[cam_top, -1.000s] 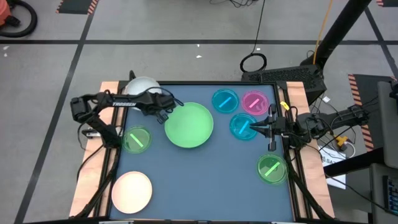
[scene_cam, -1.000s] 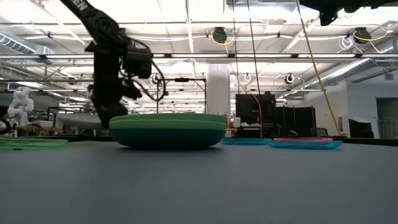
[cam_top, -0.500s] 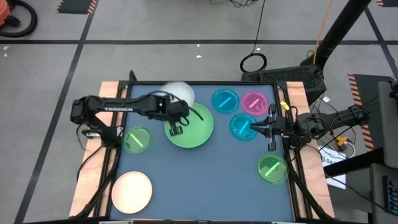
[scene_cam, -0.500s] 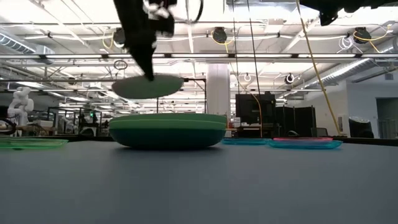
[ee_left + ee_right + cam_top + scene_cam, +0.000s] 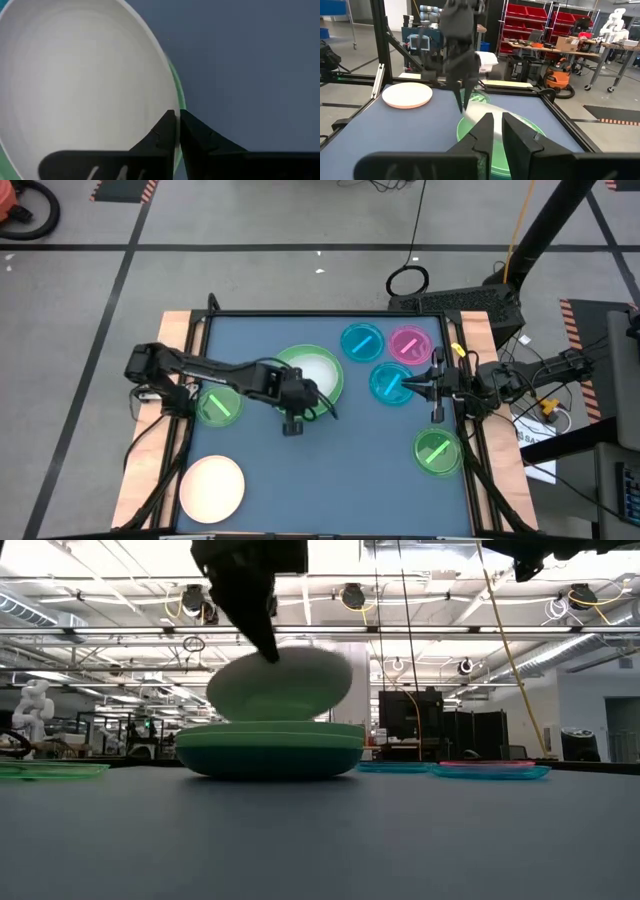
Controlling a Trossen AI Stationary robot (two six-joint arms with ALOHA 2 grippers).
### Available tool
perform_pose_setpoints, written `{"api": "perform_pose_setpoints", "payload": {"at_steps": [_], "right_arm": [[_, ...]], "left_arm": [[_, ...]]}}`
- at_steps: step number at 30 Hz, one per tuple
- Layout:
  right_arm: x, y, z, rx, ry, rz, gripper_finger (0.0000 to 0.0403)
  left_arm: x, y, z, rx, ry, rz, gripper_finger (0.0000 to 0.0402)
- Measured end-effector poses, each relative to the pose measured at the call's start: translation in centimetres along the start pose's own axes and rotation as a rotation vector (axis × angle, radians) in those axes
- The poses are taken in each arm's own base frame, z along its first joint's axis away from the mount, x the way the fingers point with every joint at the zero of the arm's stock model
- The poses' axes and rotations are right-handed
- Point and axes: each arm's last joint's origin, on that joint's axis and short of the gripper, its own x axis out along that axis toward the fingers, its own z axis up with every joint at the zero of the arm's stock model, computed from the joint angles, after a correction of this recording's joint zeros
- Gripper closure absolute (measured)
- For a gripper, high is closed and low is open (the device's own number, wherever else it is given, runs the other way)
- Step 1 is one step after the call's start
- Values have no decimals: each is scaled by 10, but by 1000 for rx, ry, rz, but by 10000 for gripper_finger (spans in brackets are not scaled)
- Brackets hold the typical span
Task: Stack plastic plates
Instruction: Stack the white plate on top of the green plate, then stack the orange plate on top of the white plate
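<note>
While the white plate (image 5: 280, 683) hangs tilted just above the large green plates (image 5: 270, 748) at the bench's middle, the left hand (image 5: 298, 402) pinches its rim, fingers (image 5: 167, 131) pressed together on the edge. Around this stack lie small plates: a striped green one (image 5: 219, 405) to the left, two blue ones (image 5: 361, 342) (image 5: 388, 383) and a pink one (image 5: 409, 344) to the right, another green one (image 5: 437, 451) at the near right. A cream plate (image 5: 211, 487) sits at the near left corner. The blue bench (image 5: 340, 470) has wooden edges; beyond it stand shelves with red bins. The left arm reaches across from the left edge. The right hand (image 5: 434, 387) waits at the right edge, fingers (image 5: 485, 131) nearly together, empty.
</note>
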Motion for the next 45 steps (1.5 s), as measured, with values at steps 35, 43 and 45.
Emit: {"api": "perform_pose_setpoints", "payload": {"at_steps": [35, 43, 45], "right_arm": [[0, 0, -2, -25, 15, 5, 371], [0, 0, -2, -26, 19, 5, 371], [0, 0, -2, -26, 19, 6, 371]], "left_arm": [[8, 20, -1, -254, 425, 43, 273], [-22, -26, 2, -282, 459, 35, 273], [-25, -44, -1, -315, 457, 43, 273]]}}
